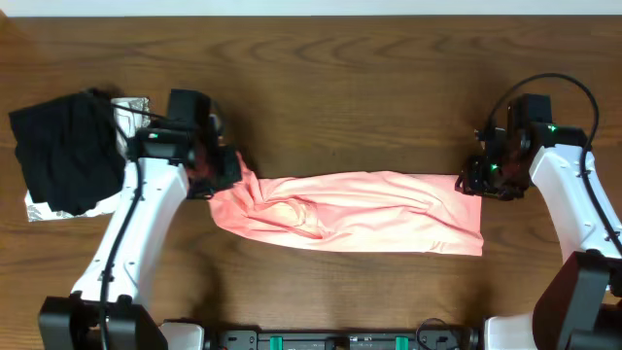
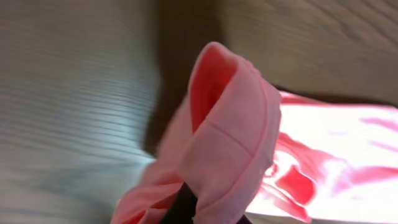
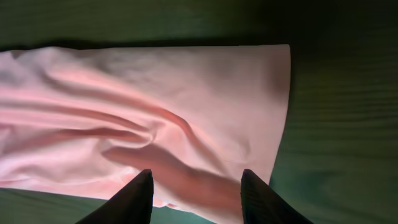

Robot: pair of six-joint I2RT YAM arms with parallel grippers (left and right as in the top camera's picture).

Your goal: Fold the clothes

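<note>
Overhead straight down on table, both wrist views close on T-shirt

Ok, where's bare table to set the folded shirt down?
Bare table lies beyond the T-shirt, between left gripper and right gripper, plus a narrower strip on its near side. Crowded far left: black garment on silvery cloth.
</note>
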